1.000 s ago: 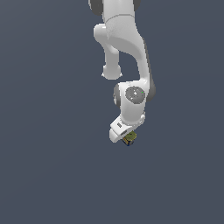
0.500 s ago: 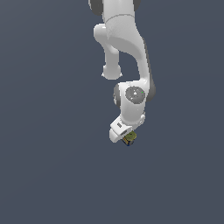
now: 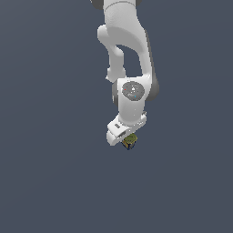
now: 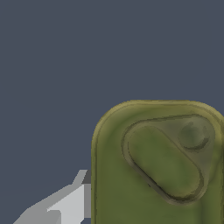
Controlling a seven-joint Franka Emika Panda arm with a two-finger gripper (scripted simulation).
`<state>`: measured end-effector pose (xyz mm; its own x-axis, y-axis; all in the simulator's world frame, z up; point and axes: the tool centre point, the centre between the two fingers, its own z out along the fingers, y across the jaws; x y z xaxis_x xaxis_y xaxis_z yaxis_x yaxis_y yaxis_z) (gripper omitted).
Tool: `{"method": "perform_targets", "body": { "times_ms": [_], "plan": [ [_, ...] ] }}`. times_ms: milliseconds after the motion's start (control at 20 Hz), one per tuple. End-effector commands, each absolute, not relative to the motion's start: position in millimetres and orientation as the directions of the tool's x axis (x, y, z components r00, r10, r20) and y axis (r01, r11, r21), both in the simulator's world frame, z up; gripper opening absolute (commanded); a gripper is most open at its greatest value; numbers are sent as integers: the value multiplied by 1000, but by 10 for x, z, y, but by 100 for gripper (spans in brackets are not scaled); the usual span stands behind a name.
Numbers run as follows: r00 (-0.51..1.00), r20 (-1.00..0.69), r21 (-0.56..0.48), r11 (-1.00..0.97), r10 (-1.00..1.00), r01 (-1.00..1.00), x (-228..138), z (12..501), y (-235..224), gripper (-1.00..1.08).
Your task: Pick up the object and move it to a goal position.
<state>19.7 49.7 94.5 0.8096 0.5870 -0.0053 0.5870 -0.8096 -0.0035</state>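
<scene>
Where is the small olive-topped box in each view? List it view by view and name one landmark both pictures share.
Exterior view: the box sits just under the white gripper, near the picture's middle, slightly below centre.
Wrist view: the box fills the lower right of the picture, showing its olive top with a raised oval.
Shared landmark: the gripper itself; a pale finger shows beside the box in the wrist view.

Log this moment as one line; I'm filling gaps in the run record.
arm: over plain floor | gripper: at small box, closure unclear | box: olive-green top fills lower right of wrist view, one finger beside it | goal: not visible
</scene>
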Motion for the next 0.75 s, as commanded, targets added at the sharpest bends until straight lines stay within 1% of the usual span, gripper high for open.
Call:
{"method": "perform_targets", "body": {
  "times_ms": [0, 350, 700],
  "plan": [
    [810, 0, 0, -810, 586, 586, 235, 1158, 354, -100],
    [810, 0, -1, -810, 586, 586, 294, 1558, 55, -100],
    [810, 0, -1, -810, 586, 586, 321, 1630, -1, -100]
  ]
}}
